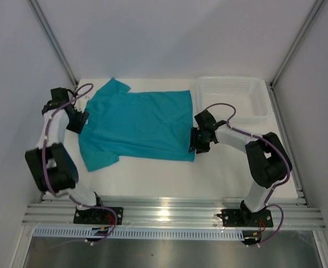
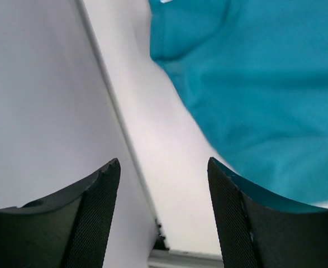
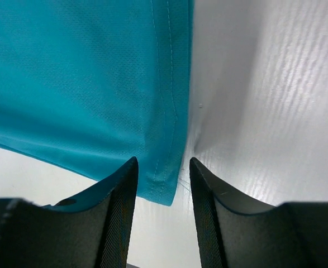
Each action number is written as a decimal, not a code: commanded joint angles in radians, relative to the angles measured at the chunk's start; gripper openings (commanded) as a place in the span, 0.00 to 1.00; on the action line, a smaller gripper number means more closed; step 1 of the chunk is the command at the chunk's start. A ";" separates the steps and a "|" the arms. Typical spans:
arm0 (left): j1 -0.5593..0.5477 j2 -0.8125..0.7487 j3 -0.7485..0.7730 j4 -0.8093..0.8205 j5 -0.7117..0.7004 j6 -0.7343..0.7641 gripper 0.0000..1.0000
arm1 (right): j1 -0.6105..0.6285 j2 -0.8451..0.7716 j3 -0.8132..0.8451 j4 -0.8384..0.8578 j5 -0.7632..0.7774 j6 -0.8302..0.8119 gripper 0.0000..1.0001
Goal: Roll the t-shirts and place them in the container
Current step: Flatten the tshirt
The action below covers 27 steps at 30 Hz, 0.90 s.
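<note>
The teal t-shirt lies spread flat on the white table, its neck to the left and its hem to the right. My left gripper is open at the shirt's left edge, by the neck and shoulder. In the left wrist view its open gripper has bare table between the fingers, and the shirt lies to the upper right. My right gripper is open at the near corner of the hem. In the right wrist view that gripper straddles the hem corner of the shirt without gripping it.
A white plastic basket stands at the back right, just behind my right arm. White enclosure walls and metal posts close in the left, right and back. Bare table lies in front of the shirt. The left wall is close to my left gripper.
</note>
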<state>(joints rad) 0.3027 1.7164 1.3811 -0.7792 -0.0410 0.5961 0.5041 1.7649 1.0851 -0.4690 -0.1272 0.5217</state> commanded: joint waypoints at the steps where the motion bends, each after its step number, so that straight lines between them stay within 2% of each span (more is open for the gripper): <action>1: -0.052 -0.302 -0.229 -0.066 0.023 0.229 0.67 | 0.004 -0.070 0.006 -0.025 0.043 -0.046 0.45; 4: -0.120 -0.527 -0.410 -0.048 -0.020 0.468 0.63 | 0.011 -0.097 -0.027 -0.020 0.044 -0.055 0.44; 5: -0.160 -0.582 -0.583 -0.045 -0.014 0.534 0.63 | 0.013 -0.107 -0.036 -0.022 0.043 -0.052 0.43; 6: -0.178 -0.683 -0.634 -0.040 -0.011 0.645 0.64 | 0.011 -0.123 -0.043 -0.025 0.041 -0.051 0.43; 8: -0.211 -0.748 -0.779 0.001 -0.013 0.724 0.67 | 0.010 -0.137 -0.059 -0.030 0.040 -0.046 0.43; 10: -0.217 -0.781 -0.847 0.058 -0.019 0.798 0.67 | 0.010 -0.143 -0.068 -0.028 0.038 -0.043 0.44; 14: -0.215 -0.707 -0.898 0.155 -0.014 0.821 0.67 | 0.010 -0.131 -0.100 -0.004 0.014 -0.020 0.42; 20: -0.215 -0.539 -0.791 0.160 -0.017 0.788 0.66 | 0.020 -0.125 -0.117 0.010 -0.002 0.011 0.41; 23: -0.215 -0.532 -0.832 0.167 -0.019 0.820 0.65 | 0.025 -0.130 -0.120 0.007 0.003 0.012 0.41; 27: -0.215 -0.525 -0.901 0.283 -0.054 0.831 0.63 | 0.027 -0.133 -0.100 -0.006 0.008 0.009 0.43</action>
<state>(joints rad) 0.0906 1.1839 0.5175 -0.5724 -0.0834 1.3903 0.5247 1.6547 0.9657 -0.4770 -0.1211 0.5220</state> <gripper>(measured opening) 0.634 0.423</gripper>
